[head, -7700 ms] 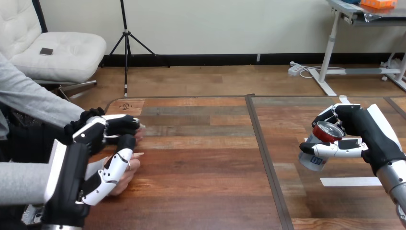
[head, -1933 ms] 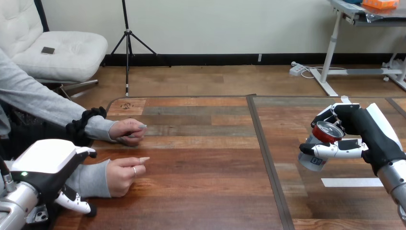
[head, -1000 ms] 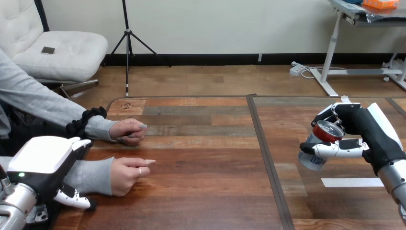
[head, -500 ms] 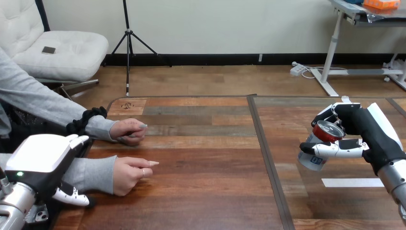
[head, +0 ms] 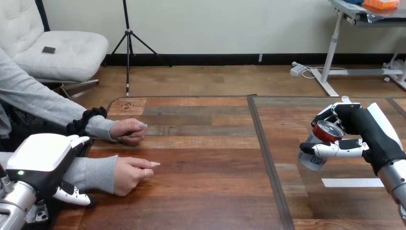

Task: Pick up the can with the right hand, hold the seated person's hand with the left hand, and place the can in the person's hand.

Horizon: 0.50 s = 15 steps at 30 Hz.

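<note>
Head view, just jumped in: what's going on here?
The right hand grips the can, tilted, over the right part of the table. The left hand is at the lower left, over the sleeve of the person's nearer hand, and is not holding that hand. The person's farther hand rests on the table too. The can has not been handed over yet.
</note>
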{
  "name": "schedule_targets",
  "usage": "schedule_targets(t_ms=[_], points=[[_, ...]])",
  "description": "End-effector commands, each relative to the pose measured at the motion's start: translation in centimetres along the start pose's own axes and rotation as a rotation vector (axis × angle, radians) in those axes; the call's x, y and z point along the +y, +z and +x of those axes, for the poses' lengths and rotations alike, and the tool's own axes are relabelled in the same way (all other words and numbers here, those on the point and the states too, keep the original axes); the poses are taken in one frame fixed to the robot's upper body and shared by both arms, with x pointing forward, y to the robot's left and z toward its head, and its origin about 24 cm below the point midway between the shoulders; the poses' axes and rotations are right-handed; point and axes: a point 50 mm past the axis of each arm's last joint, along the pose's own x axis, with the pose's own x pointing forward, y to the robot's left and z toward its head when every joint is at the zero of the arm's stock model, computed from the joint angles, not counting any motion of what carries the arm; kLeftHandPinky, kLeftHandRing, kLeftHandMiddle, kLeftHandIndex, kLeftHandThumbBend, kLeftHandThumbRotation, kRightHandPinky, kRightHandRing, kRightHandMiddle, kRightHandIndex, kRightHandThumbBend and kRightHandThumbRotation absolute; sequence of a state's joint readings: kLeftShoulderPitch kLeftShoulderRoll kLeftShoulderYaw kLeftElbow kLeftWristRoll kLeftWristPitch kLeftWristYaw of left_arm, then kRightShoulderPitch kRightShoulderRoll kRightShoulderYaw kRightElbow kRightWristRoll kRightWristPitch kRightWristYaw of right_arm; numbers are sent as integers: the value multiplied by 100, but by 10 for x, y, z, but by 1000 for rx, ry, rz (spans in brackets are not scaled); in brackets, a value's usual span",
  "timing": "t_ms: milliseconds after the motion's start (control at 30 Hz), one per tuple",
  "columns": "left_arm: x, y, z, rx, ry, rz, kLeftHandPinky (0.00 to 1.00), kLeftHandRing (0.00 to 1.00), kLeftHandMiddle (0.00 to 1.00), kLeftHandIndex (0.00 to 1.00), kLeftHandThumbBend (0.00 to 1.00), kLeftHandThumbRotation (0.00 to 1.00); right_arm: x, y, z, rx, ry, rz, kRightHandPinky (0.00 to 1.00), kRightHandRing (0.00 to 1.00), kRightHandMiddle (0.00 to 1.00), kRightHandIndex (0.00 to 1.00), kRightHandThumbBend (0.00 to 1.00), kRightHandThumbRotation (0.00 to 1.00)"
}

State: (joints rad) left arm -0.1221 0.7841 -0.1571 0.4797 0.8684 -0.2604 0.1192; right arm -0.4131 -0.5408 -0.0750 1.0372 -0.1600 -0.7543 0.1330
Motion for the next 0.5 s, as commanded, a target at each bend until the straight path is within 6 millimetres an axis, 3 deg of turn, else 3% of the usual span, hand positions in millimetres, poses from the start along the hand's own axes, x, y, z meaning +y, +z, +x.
schedule_targets(t_ms=[0,467], points=[[22,-2,13,-11,57,13,77,85,89,87,100,37,-15,24,18,-104,-60,-9,28,32,39,43,77,0],[20,0,19,-24,24,16,76,83,86,85,100,35,-15,25,19,-105,-57,-10,28,33,39,43,77,0]])
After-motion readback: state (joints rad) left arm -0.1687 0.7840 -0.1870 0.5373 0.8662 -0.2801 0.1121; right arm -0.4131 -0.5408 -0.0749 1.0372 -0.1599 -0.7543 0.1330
